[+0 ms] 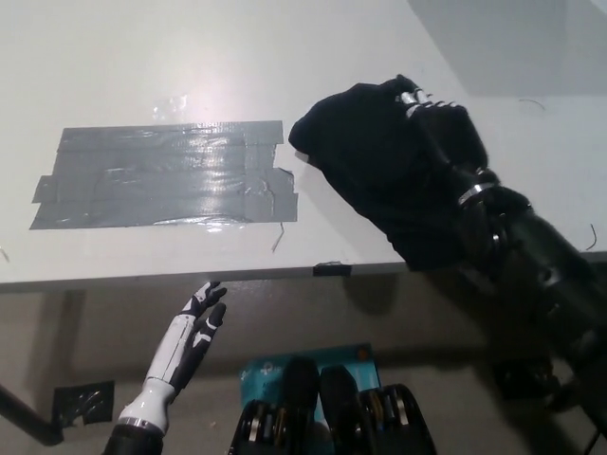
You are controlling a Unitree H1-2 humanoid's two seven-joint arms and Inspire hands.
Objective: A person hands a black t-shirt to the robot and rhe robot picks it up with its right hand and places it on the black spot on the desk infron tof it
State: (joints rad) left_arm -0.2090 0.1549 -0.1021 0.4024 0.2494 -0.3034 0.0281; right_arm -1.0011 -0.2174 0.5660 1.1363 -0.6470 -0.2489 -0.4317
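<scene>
The black t-shirt hangs bunched from my black right hand, which is shut on it above the white desk. The cloth's lower folds reach the desk just right of the dark grey taped patch, and its left tip is close to the patch's upper right corner. The shirt hides most of the fingers. My right forearm runs back toward the lower right. The white left hand rests open below the desk's front edge, at the lower left.
The desk's front edge crosses the picture at about two thirds of its height, with a small black tape tab on it. Below it is floor, with a teal object and a dark square piece.
</scene>
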